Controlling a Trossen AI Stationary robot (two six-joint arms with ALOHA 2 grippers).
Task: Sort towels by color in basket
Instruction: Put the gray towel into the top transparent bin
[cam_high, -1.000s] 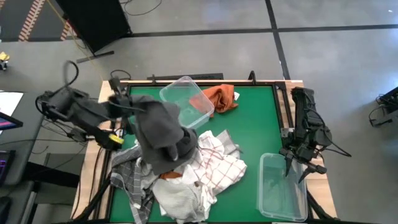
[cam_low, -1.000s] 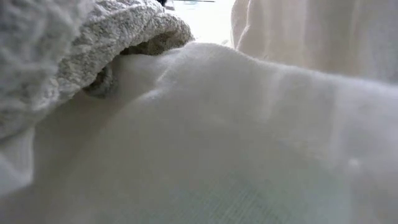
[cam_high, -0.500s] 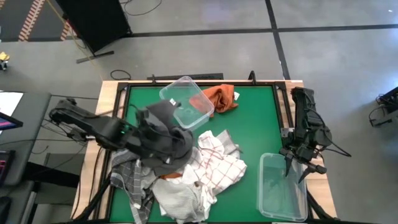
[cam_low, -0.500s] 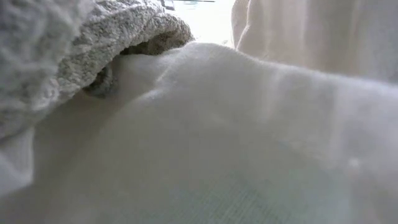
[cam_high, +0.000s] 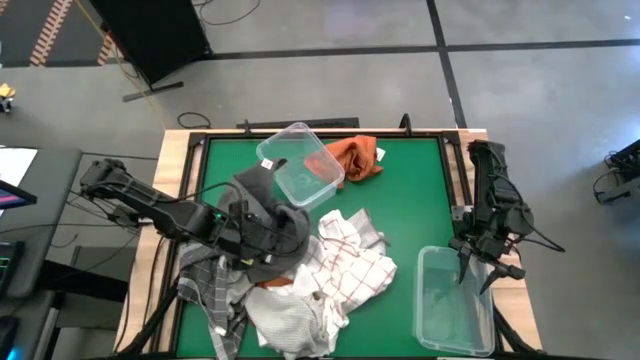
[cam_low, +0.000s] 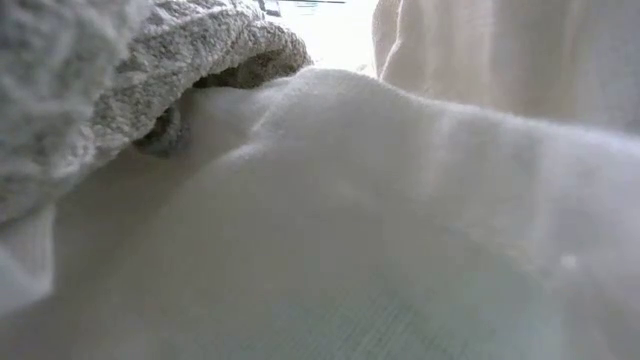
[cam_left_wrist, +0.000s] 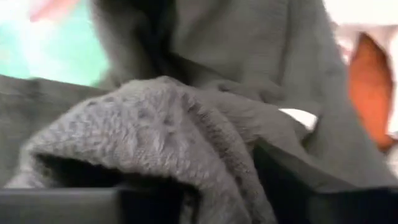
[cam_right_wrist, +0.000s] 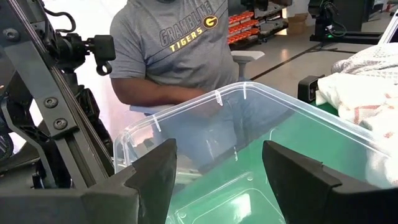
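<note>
The dark grey towel (cam_high: 268, 212) lies heaped on the towel pile at the table's left, its far end by the far clear basket (cam_high: 264, 152). My left gripper (cam_high: 243, 228) is down in that towel, fingers apart. Under it lie the white towel with red grid lines (cam_high: 352, 262), the grey plaid towel (cam_high: 208, 288) and the plain white towel (cam_high: 290, 318). The rust-orange towel (cam_high: 356, 158) rests on the table beside the far basket. My right gripper (cam_high: 480, 266) waits open over the near right basket (cam_high: 421, 292). My left gripper comes slanting down from the table's left into the dark grey towel. A bunched fold of the towel (cam_left_wrist: 168, 130) lies between and over its parted fingers (cam_left_wrist: 298, 186). The towel rests on the pile below and is not lifted.
In the low view the plain white towel (cam_low: 380, 220) and a grey knit fold (cam_low: 120, 70) block the camera. A person in a grey T-shirt (cam_right_wrist: 180, 50) sits beyond the near right basket (cam_right_wrist: 205, 112). Bare green table (cam_high: 410, 200) lies between the pile and the right arm.
My left gripper has come down and toward the table's near edge, tipping downward, with the dark grey towel. The towel, which hung lifted and spread above the pile, now lies bunched on top of it.
</note>
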